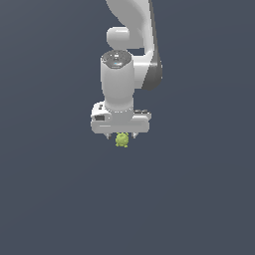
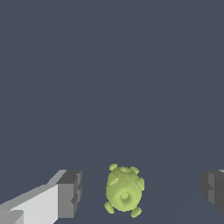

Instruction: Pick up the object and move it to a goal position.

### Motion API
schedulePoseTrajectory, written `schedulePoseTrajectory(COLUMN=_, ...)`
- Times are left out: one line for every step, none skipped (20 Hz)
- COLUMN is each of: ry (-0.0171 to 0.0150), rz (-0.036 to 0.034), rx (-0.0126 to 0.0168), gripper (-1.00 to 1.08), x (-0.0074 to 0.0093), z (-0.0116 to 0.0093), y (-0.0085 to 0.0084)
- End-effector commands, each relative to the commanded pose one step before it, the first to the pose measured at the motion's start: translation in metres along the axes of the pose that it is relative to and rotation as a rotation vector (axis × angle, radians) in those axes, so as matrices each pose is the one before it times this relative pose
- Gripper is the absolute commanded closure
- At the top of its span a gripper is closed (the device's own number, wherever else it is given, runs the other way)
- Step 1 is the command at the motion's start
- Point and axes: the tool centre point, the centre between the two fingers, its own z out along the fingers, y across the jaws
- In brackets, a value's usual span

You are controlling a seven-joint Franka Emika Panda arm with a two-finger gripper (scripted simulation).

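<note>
Closest in, the wrist view gives the clearest look: the object [image 2: 124,190], a knobbly yellow-green lump, sits squarely between the two grey fingers [image 2: 70,194] of the hand [image 2: 142,192], and neither pad touches it. The hand is spread wide, with clear dark surface showing on both sides of the object. One finger stands a little nearer to the object than the other, which only just shows at the frame's edge, so the lump looks slightly off the midline.

Out to the exterior view, and the hand [image 1: 121,135] hangs straight down over the object [image 1: 122,140], which peeks out just below the white palm, tucked beneath the fingertips. The arm [image 1: 118,79] rises upright behind the object, wrist stacked vertically above it. Beyond the object, nothing but a plain dark floor [image 1: 199,199]; no goal marker is visible in either picture.

The step in hand reads as lowering the open hand toward the object. To do it well, the fingers should meet the body of the lump rather than catch on a single stubby knob, since a rounded, bumpy shape could roll or squirt out under an uneven squeeze. A steady descent and close with the wrist held vertical, then a straight lift, looks the safest course. The fingertips are not yet low enough.
</note>
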Motion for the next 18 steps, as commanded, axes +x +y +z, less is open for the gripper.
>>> schedulePoseTrajectory(ry=-0.00699, rz=0.01323, rx=0.00019, gripper=-0.92, x=-0.00753, z=0.00890, y=0.00096)
schedulePoseTrajectory(ry=-0.00318, rz=0.00676, rx=0.00004, gripper=-0.92, x=-0.00379, z=0.00433, y=0.00054)
schedulePoseTrajectory(ry=-0.00347, rz=0.00740, rx=0.00001, gripper=-0.92, x=-0.00418, z=0.00469, y=0.00061)
schedulePoseTrajectory(ry=-0.00381, rz=0.00810, rx=-0.00002, gripper=-0.92, x=-0.00461, z=0.00508, y=0.00070)
schedulePoseTrajectory(ry=-0.00413, rz=0.00879, rx=-0.00007, gripper=-0.92, x=-0.00505, z=0.00545, y=0.00080)
schedulePoseTrajectory(ry=-0.00443, rz=0.00949, rx=-0.00013, gripper=-0.92, x=-0.00550, z=0.00580, y=0.00091)
schedulePoseTrajectory(ry=-0.00473, rz=0.01017, rx=-0.00021, gripper=-0.92, x=-0.00597, z=0.00614, y=0.00102)
schedulePoseTrajectory(ry=-0.00506, rz=0.01090, rx=-0.00029, gripper=-0.92, x=-0.00644, z=0.00646, y=0.00117)
schedulePoseTrajectory(ry=-0.00495, rz=0.01073, rx=-0.00036, gripper=-0.92, x=-0.00641, z=0.00627, y=0.00121)
schedulePoseTrajectory(ry=-0.00463, rz=0.01007, rx=-0.00041, gripper=-0.92, x=-0.00606, z=0.00579, y=0.00120)
schedulePoseTrajectory(ry=-0.00430, rz=0.00939, rx=-0.00044, gripper=-0.92, x=-0.00570, z=0.00532, y=0.00117)
schedulePoseTrajectory(ry=-0.00398, rz=0.00872, rx=-0.00046, gripper=-0.92, x=-0.00533, z=0.00487, y=0.00113)
schedulePoseTrajectory(ry=-0.00366, rz=0.00804, rx=-0.00047, gripper=-0.92, x=-0.00494, z=0.00443, y=0.00109)
schedulePoseTrajectory(ry=-0.00333, rz=0.00735, rx=-0.00046, gripper=-0.92, x=-0.00454, z=0.00401, y=0.00103)
schedulePoseTrajectory(ry=-0.00302, rz=0.00668, rx=-0.00045, gripper=-0.92, x=-0.00414, z=0.00359, y=0.00097)
schedulePoseTrajectory(ry=-0.00269, rz=0.00596, rx=-0.00043, gripper=-0.92, x=-0.00372, z=0.00318, y=0.00088)
schedulePoseTrajectory(ry=-0.00237, rz=0.00526, rx=-0.00040, gripper=-0.92, x=-0.00330, z=0.00278, y=0.00079)
schedulePoseTrajectory(ry=-0.00205, rz=0.00457, rx=-0.00036, gripper=-0.92, x=-0.00287, z=0.00240, y=0.00071)
